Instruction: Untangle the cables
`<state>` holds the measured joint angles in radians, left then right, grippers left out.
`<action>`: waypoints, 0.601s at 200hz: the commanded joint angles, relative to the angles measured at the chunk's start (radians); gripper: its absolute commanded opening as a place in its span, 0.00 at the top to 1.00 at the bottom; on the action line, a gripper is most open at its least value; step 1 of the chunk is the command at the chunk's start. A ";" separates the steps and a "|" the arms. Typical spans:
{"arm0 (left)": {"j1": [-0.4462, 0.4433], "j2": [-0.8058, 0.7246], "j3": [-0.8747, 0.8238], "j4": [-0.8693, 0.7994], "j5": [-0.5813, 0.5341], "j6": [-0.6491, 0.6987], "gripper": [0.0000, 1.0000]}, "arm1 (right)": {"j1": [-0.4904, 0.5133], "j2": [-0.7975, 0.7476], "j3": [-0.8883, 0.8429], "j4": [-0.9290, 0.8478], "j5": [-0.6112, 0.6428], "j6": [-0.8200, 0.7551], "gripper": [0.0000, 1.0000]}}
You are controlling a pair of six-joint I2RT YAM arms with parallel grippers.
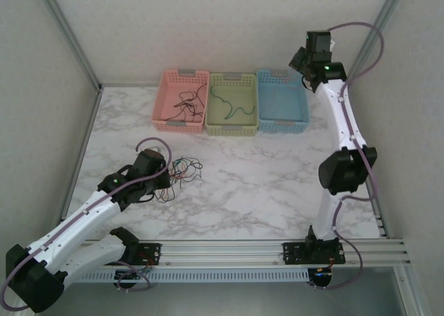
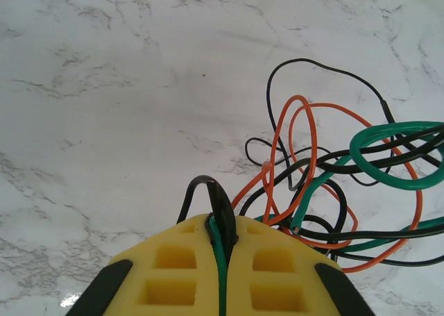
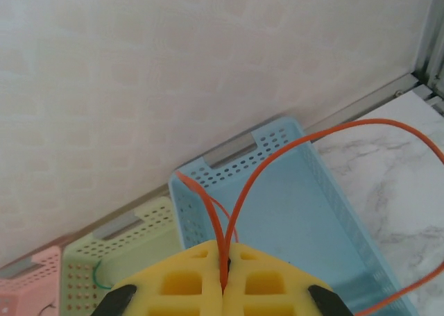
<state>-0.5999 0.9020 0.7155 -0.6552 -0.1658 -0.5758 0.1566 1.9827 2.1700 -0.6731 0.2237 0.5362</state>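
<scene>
**Left arm.** The left pincer (image 2: 222, 236) is clenched on a black cable (image 2: 220, 206) and a green cable (image 2: 220, 267), both nipped between the yellow fingertips. The tangle (image 1: 182, 171) is found on the tabletop (image 1: 277, 184), left of centre, touching this pincer. In the left wrist view the tangle spreads ahead and to the right of the fingertips. The held black cable makes a short arch just above the fingertips, and the green one lies between them.

**Right arm.** The right pincer (image 3: 225, 264) is clenched on an orange cable (image 3: 277, 156) and is raised above the blue basket (image 3: 312, 212) at the far right corner, well apart from the tangle. The orange loop rises from the grip and sweeps right. Part of it is seen past the basket's right wall, over the tabletop. Its ends are out of view.

**Baskets.** Dark cables are seen in the pink basket (image 1: 166, 101), and one green strand in the green basket (image 1: 250, 121).

**Judgement.** The orange cable is taken to be at the point of deposit. The deciding relation is that its loop lies to the right of the pincer, partly outside the basket, so a release here risks draping it over the wall. The left arm is much the nearer to the tangle. Any pull there is best directed back and left, away from the loops.
</scene>
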 commanded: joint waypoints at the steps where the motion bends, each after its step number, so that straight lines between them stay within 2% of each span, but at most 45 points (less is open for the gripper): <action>1: 0.008 -0.009 -0.016 0.000 0.000 0.010 1.00 | -0.006 0.096 0.029 -0.031 0.032 -0.009 1.00; 42: 0.008 -0.008 -0.016 0.002 -0.002 0.009 1.00 | -0.006 0.260 0.066 -0.034 -0.026 0.003 1.00; 66: 0.007 -0.009 -0.017 0.001 -0.001 0.009 1.00 | -0.004 0.349 0.101 -0.044 -0.110 -0.012 0.99; 89: 0.008 -0.007 -0.017 0.004 0.000 0.010 1.00 | -0.006 0.435 0.188 -0.110 -0.190 -0.032 0.81; 120: 0.008 -0.003 -0.017 0.008 0.001 0.010 1.00 | -0.003 0.452 0.184 -0.131 -0.218 -0.034 0.59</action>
<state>-0.5999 0.9020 0.7082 -0.6552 -0.1658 -0.5758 0.1539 2.4340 2.3096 -0.7532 0.0582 0.5095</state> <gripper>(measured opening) 0.059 0.352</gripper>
